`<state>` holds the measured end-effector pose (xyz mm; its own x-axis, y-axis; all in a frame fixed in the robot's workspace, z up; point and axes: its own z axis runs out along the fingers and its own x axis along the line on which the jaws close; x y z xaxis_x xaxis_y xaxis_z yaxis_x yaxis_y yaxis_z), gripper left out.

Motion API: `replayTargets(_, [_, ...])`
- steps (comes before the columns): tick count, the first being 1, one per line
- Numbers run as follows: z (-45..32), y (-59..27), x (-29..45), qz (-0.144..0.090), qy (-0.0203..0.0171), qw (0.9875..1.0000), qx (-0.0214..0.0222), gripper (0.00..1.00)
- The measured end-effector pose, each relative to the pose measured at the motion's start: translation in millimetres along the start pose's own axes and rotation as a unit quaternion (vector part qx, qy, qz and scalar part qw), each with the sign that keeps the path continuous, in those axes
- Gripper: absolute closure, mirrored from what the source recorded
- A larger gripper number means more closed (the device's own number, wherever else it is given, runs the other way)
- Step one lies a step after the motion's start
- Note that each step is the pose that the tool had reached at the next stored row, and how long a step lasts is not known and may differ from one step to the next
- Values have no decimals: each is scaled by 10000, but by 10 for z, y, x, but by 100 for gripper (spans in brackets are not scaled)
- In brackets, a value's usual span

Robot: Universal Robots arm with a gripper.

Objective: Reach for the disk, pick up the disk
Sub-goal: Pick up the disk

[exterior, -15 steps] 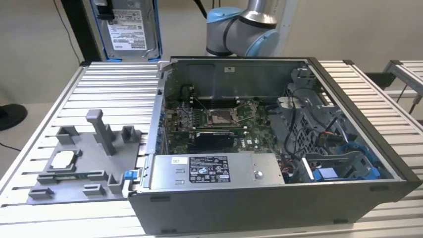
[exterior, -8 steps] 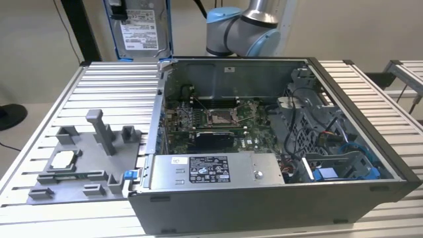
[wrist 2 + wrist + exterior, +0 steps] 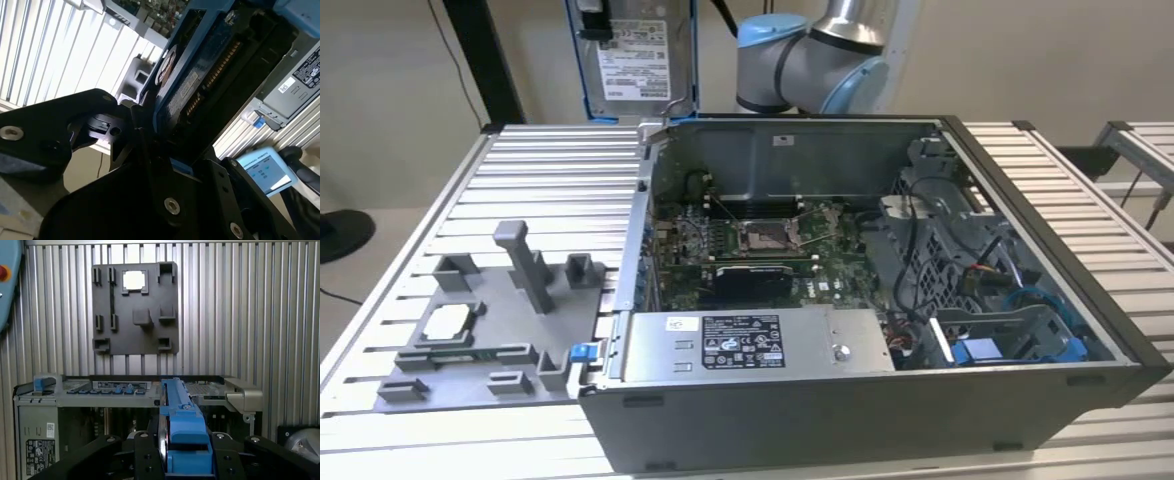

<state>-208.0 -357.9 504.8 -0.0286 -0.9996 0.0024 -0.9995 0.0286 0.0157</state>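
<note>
Above the open computer case point(image 3: 854, 420), the gripper point(image 3: 186, 456) clamps the disk point(image 3: 180, 410) at its blue-railed end; likely rigid, dense, shock-sensitive.

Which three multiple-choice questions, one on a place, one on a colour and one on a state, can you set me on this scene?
1. Where does the white-topped chip lie?
A. in the grey fixture plate beside the computer case
B. inside that case
C. on the floor

2. What colour are the carrier rails of the disk?
A. red
B. yellow
C. blue

3. In what state is the gripper?
A. open above the plate
B. shut on the disk
C. open inside the case

Answers: 1 A, the chip sits in a pocket of the plate. 2 C, blue plastic frames the drive in both wrist views. 3 B, the black fingers press the disk from both sides.
</note>
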Motion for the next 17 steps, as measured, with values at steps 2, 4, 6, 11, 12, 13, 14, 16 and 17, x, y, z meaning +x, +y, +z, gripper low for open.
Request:
replayTargets(2, [-1,-73,-2,0,0,10000,-3,100])
replayTargets(4, [-2,-141,-4,0,0,10000,-5,100])
replayTargets(6, [-4,-206,-6,0,0,10000,-6,100])
replayTargets(11, [-6,-369,-11,0,1,10000,-10,100])
replayTargets(12, [-7,-401,-11,0,1,10000,-11,100])
replayTargets(13, [-7,-434,-12,0,1,10000,-11,100])
replayTargets(14, [-7,-466,-13,0,0,10000,-12,100])
replayTargets(16, [-9,-531,-15,0,1,10000,-14,100])
replayTargets(17, [-9,-563,-16,0,0,10000,-14,100])
